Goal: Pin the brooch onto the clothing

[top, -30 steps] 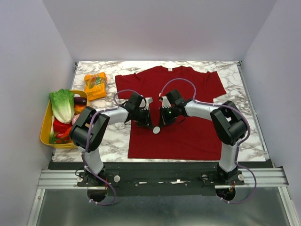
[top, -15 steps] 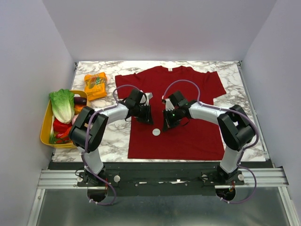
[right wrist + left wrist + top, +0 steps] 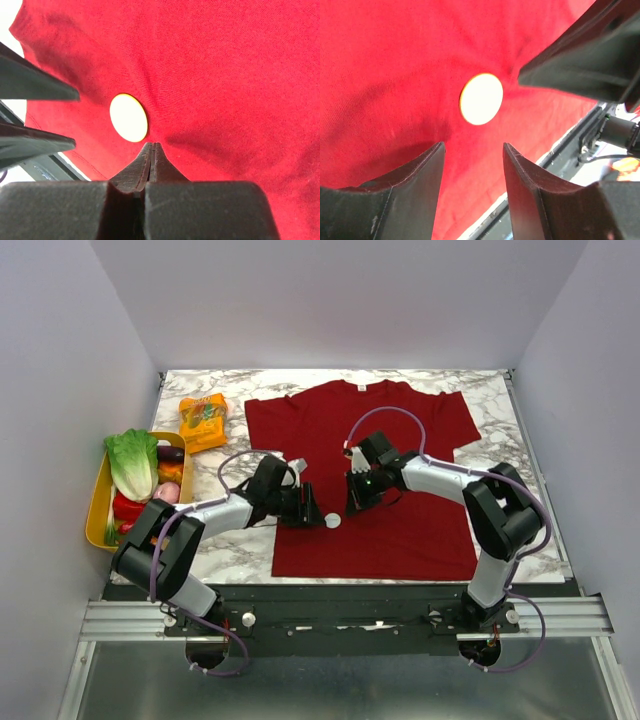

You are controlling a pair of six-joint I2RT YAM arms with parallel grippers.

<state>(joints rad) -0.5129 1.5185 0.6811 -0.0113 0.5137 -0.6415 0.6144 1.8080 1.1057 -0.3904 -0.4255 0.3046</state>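
Observation:
The brooch lies pale side up on the lower left part of the dark red clothing, which is spread flat on the marble table. My left gripper sits just left of it, open. In the left wrist view the brooch rests on the shirt a little beyond my open gripper, nothing between the fingers. My right gripper is shut, its tip just above the fabric right beside the brooch. The cloth puckers slightly near that tip.
A yellow tray with lettuce and other vegetables stands at the table's left edge. An orange snack packet lies left of the shirt's sleeve. The shirt's hem runs close to the table's near edge and the metal rail.
My left gripper has gone from shut to open and risen a little toward the near side, now facing the brooch. The right gripper shifted slightly right and stays shut. The brooch has not moved.

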